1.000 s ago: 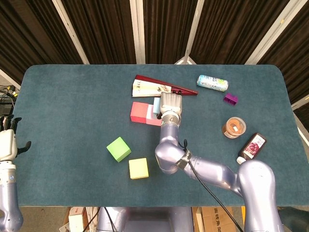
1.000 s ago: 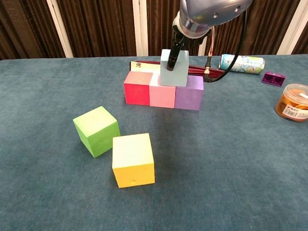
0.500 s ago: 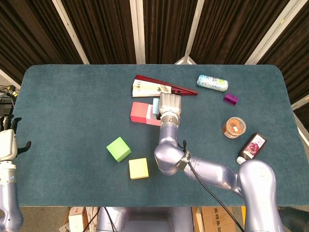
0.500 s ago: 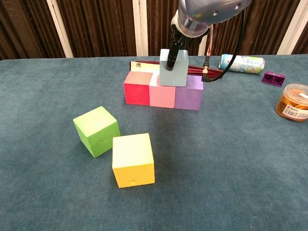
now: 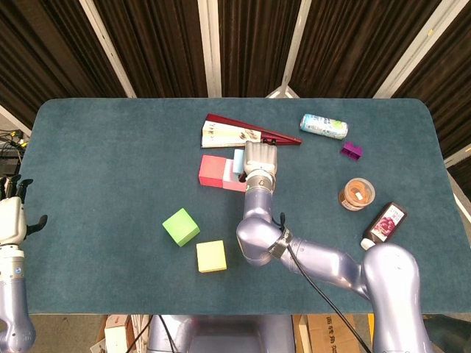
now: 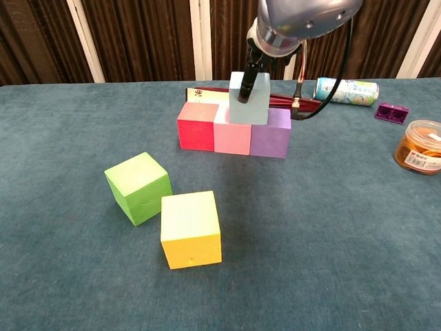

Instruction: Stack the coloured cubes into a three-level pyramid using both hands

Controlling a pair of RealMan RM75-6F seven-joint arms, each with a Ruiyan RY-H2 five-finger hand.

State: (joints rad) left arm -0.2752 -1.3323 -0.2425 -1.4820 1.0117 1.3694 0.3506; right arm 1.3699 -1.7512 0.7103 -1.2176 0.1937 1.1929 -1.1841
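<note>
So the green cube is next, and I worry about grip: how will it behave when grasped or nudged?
The green cube has flat faces and sharp edges, so it probably slides rather than rolls. It looks rigid and likely light, like foam or painted wood. It sits close beside the yellow cube, so a nudge may shove that one too.

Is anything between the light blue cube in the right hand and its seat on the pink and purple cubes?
Nothing visible: the light blue cube sits directly over the pink cube and purple cube.
</note>
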